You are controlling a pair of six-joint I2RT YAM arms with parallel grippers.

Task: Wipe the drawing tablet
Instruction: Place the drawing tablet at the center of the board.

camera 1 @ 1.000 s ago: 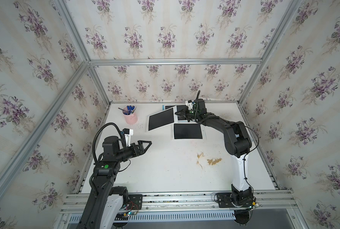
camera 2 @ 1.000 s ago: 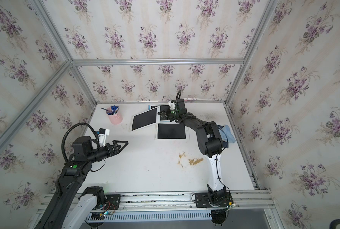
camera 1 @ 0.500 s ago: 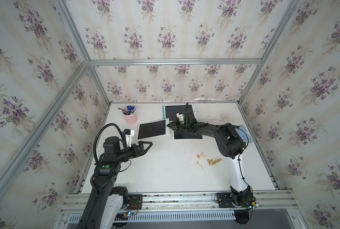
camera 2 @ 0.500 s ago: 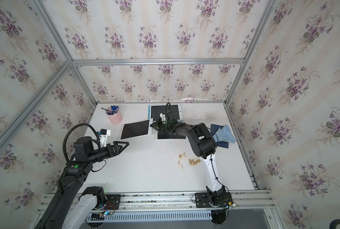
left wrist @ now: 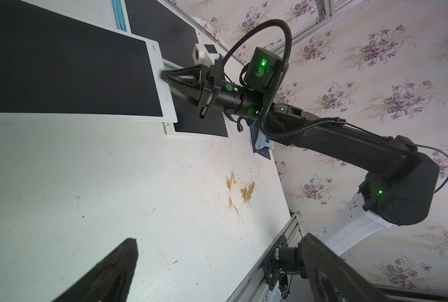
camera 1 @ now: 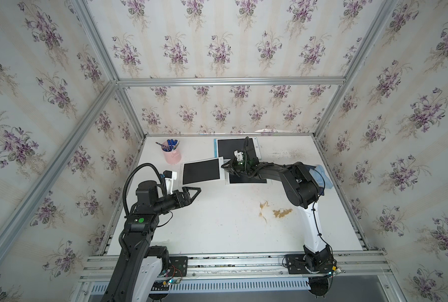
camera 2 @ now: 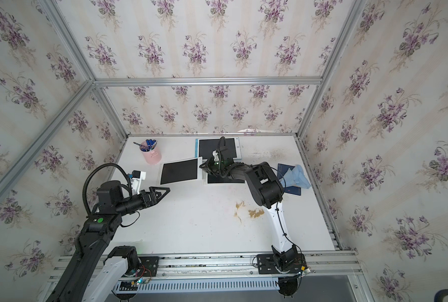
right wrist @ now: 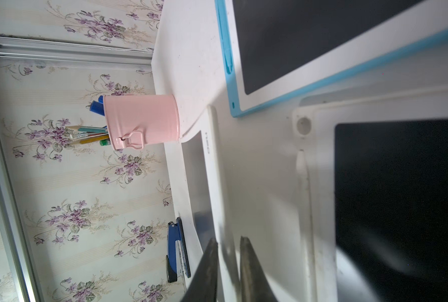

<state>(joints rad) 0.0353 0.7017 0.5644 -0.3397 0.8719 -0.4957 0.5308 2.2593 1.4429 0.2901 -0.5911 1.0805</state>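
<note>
- Currently the drawing tablet (camera 1: 201, 172), white-framed, sits toward the far left corner of the desk (camera 1: 217, 227), just beside a pink pen cup (camera 1: 172, 157)
- Its right short edge overlaps a second white tablet (camera 1: 246, 180)
- Right gripper (camera 1: 224, 166) has its jaws slightly parted around that edge; whether they pinch it I cannot tell
- Left gripper (camera 1: 195, 194) hangs spread wide near the left edge, apart from the tablet
- Blue cloth (camera 2: 298, 174) rests at the right edge, on a dark notebook (camera 2: 293, 191)
</note>
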